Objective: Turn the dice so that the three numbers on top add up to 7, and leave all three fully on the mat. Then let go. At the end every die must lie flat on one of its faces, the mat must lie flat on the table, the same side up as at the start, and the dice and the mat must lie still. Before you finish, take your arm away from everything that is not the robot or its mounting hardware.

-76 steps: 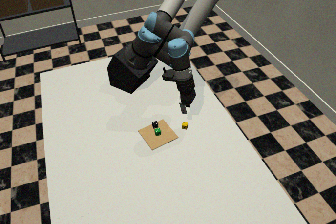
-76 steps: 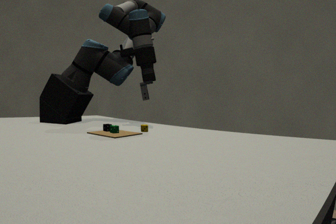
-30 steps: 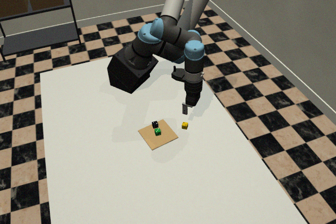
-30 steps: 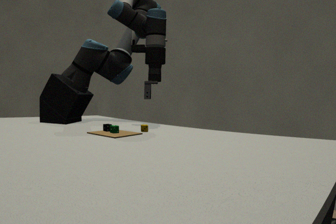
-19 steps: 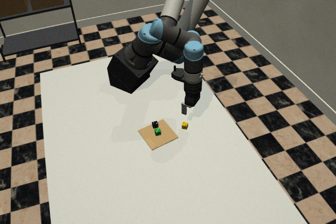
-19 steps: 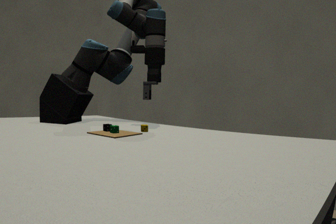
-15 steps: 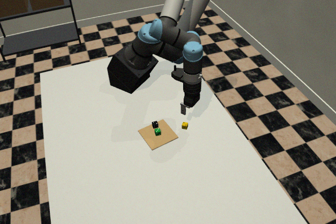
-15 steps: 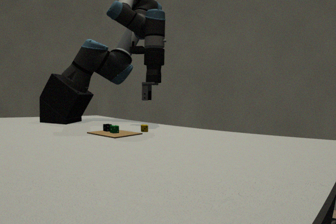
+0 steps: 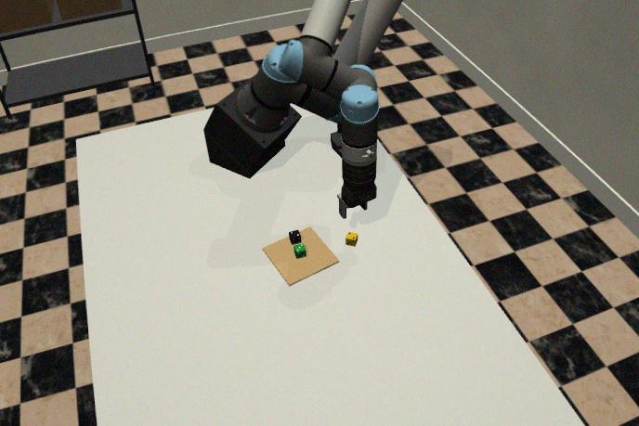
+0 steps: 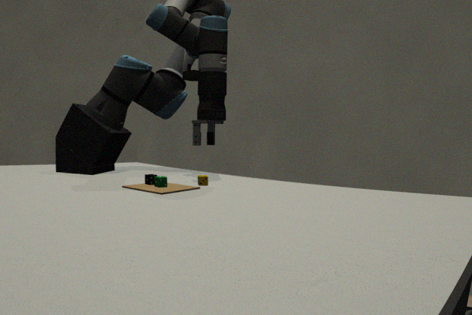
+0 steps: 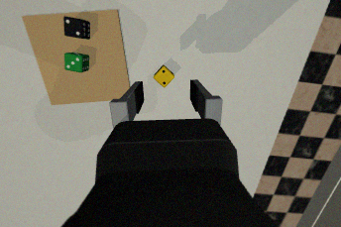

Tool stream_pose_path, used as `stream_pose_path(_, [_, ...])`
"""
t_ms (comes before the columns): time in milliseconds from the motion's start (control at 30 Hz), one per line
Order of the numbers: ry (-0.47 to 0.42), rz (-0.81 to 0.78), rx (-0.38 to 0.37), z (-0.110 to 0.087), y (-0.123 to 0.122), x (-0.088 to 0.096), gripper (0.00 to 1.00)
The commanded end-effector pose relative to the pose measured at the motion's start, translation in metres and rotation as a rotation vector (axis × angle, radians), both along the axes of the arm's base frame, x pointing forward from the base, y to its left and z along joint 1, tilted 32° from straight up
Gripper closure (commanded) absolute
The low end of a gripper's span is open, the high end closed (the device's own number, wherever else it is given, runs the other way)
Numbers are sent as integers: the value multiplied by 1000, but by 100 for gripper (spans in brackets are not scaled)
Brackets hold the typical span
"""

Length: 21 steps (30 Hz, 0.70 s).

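Note:
A tan square mat [image 9: 312,264] [image 10: 175,188] [image 11: 111,65] lies flat on the white table. A black die [image 9: 294,236] [image 10: 149,178] [image 11: 76,27] and a green die [image 9: 299,251] [image 10: 160,181] [image 11: 75,61] rest on it; the green one shows three pips on top. A yellow die [image 9: 351,238] [image 10: 202,180] [image 11: 164,76] lies on the bare table just off the mat's right side, two pips up. My gripper [image 9: 352,210] [image 10: 202,138] [image 11: 167,90] is open and empty, hanging well above the yellow die.
The arm's black base [image 9: 242,135] [image 10: 89,143] stands at the table's back. The table edge [image 9: 454,246] and checkered floor [image 11: 317,115] lie to the right. A shelf with boxes [image 9: 61,8] stands far back left.

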<state>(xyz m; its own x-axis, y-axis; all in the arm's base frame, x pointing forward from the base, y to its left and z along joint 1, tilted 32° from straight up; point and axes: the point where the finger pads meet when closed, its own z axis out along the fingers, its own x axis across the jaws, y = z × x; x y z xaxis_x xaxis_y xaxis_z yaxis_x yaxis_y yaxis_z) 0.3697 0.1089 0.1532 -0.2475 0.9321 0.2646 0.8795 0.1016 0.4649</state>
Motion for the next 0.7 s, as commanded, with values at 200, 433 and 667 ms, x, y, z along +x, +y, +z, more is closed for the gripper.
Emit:
stream_pose_path(200, [116,-294,130,-8,2,2,0])
stream_pose_path(433, [200,-499,230,-12,3,5,0])
stream_pose_path(667, [266,-663,309,-16,3,8,0])
